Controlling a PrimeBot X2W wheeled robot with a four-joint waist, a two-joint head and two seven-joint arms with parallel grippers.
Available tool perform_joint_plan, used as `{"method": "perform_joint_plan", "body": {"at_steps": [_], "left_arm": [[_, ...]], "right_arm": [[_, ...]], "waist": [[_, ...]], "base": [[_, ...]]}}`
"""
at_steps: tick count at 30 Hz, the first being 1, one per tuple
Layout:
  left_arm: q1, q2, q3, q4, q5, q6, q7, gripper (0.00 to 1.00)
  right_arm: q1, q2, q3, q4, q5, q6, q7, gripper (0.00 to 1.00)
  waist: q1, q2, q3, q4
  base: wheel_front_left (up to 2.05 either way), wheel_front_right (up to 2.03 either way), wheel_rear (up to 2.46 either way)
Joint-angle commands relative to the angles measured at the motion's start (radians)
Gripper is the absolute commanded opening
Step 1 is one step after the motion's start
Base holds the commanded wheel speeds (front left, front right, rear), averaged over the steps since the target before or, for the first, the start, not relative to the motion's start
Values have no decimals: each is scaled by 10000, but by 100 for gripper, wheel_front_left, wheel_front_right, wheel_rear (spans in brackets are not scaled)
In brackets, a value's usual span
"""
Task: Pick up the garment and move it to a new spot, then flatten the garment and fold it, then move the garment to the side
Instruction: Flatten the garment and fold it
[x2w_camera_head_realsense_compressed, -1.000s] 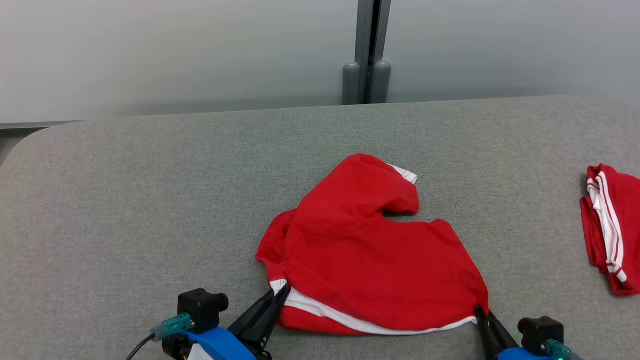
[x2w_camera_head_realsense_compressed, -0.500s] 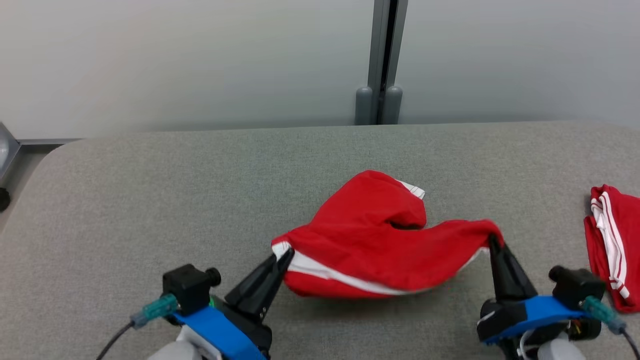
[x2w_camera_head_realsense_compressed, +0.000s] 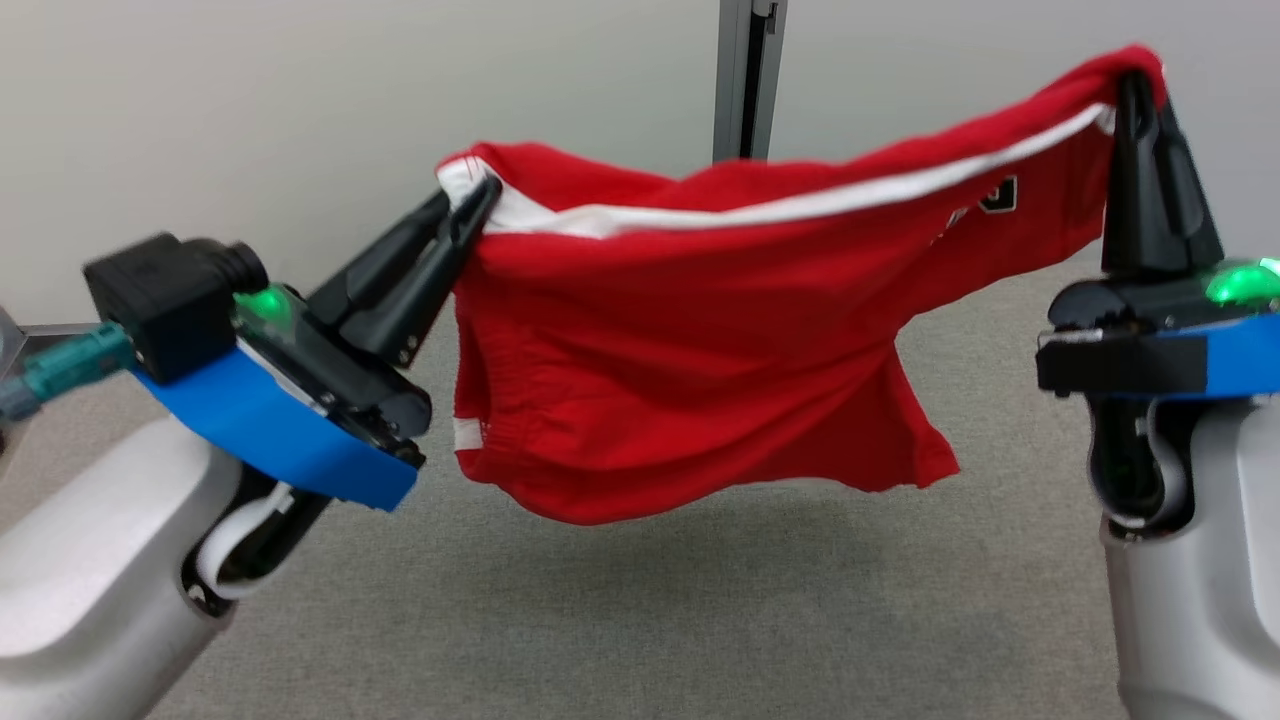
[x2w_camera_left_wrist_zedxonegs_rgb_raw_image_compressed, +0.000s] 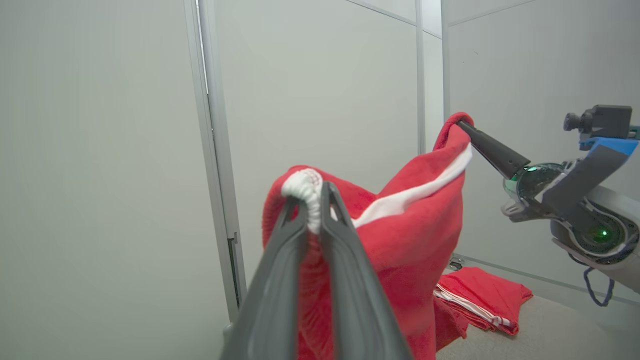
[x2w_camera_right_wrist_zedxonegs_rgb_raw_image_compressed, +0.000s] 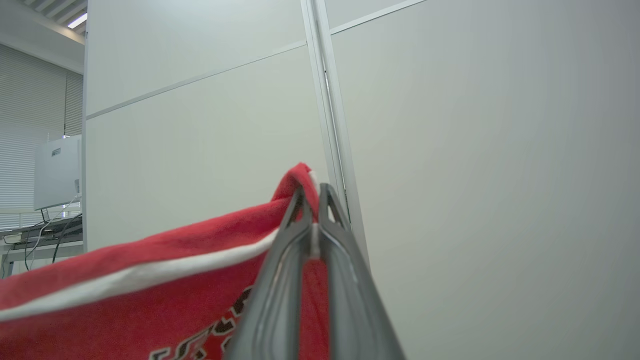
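Garment (x2w_camera_head_realsense_compressed: 680, 380), red with a white stripe along its upper edge, is held stretched in the air above the grey surface (x2w_camera_head_realsense_compressed: 620, 620), its lower part hanging loose. One upper corner is clamped in the left pincer (x2w_camera_head_realsense_compressed: 478, 198) and the other in the right pincer (x2w_camera_head_realsense_compressed: 1135, 85), each pincer being closed tight on the cloth. A second red garment (x2w_camera_left_wrist_zedxonegs_rgb_raw_image_compressed: 482, 300) with white stripes is seen lying on the surface in the left wrist view.
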Motion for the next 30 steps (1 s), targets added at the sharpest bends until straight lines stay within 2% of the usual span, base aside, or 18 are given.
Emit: {"method": "perform_joint_plan", "body": {"at_steps": [1,6,10,13,16,18,24,30], "left_arm": [[-174,52,-3,33,-137,-9,71,0],[-1188,288,-226,534,-603,-7,390,0],[-2018,151,-458,1376,-361,-7,61,0],[-2647,-176,-519,1971,-127,-6,-222,0],[-3083,-522,-137,2213,129,-6,-349,0],[-2829,-830,338,2136,307,2,-344,0],[-221,-1384,706,2338,471,2,-346,0],[3352,-2135,507,2990,623,2,-350,0]], "right_arm": [[-292,-99,2,-31,-53,0,136,0],[-1653,-372,289,430,-740,0,724,0],[-2895,-210,491,1592,-1440,0,482,0],[-4008,-120,359,2406,-1991,-1,47,0],[-4785,21,82,2924,-2440,0,-356,0],[-4879,74,-171,3108,-2470,0,-514,0],[-2719,108,-247,3754,-2078,-1,-650,0],[981,113,-92,3989,-978,-1,-665,0]], "waist": [[0,0,53,-21],[0,0,661,-109],[0,0,1291,-180],[0,0,1700,-222],[0,0,1881,-203],[0,0,1874,-196],[0,0,1554,-347],[0,0,1383,-361]], "base": [[0,0,0],[0,0,0],[0,0,0],[0,0,0],[0,0,0],[0,0,0],[0,0,0],[0,0,0]]}}
